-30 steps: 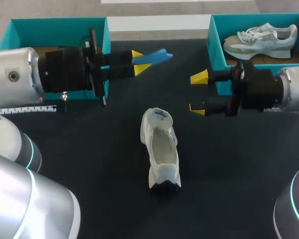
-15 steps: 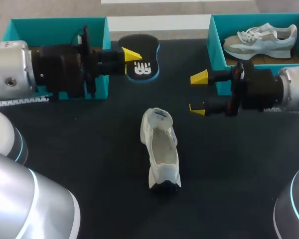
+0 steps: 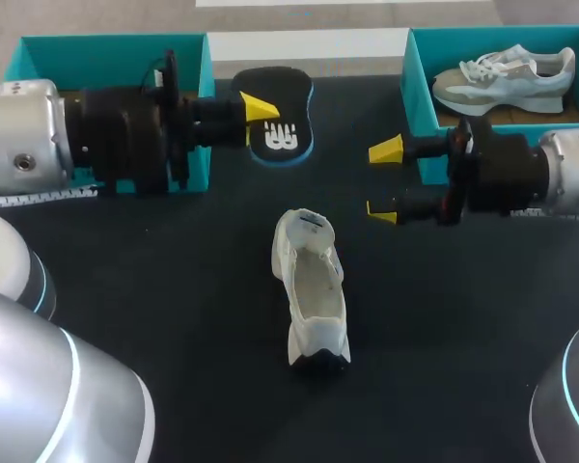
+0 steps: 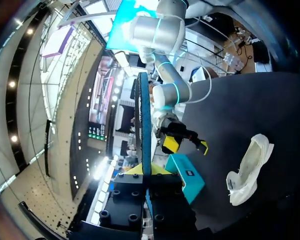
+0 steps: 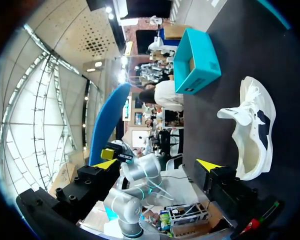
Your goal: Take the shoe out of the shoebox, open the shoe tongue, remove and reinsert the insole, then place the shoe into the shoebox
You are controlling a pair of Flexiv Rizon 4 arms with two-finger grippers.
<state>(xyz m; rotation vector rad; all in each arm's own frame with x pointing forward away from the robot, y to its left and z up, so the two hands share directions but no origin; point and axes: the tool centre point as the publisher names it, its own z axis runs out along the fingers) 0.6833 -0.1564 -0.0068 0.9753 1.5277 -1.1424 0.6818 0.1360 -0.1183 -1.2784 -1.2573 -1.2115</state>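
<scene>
A white shoe (image 3: 311, 289) lies on the black table (image 3: 174, 318) with its opening up and no insole inside. It also appears in the left wrist view (image 4: 250, 167) and the right wrist view (image 5: 250, 132). My left gripper (image 3: 257, 110) hangs above the table's far side, shut on the black, blue-edged insole (image 3: 281, 123), whose printed top faces up. Between its own fingers (image 4: 142, 170) the insole (image 4: 145, 120) lies flat. My right gripper (image 3: 384, 180) is open and holds nothing, to the right of the shoe's toe; its jaws (image 5: 157, 165) stand wide apart.
A teal shoebox (image 3: 420, 92) at the back right holds a second, grey-and-white shoe (image 3: 507, 75). Another teal shoebox (image 3: 106, 53) stands at the back left, behind my left arm (image 3: 39, 135). Open table lies around the white shoe.
My left wrist has rolled, turning the insole from edge-on to top face up, and drawn back a little to the left. The right arm and the shoe have stayed still.
</scene>
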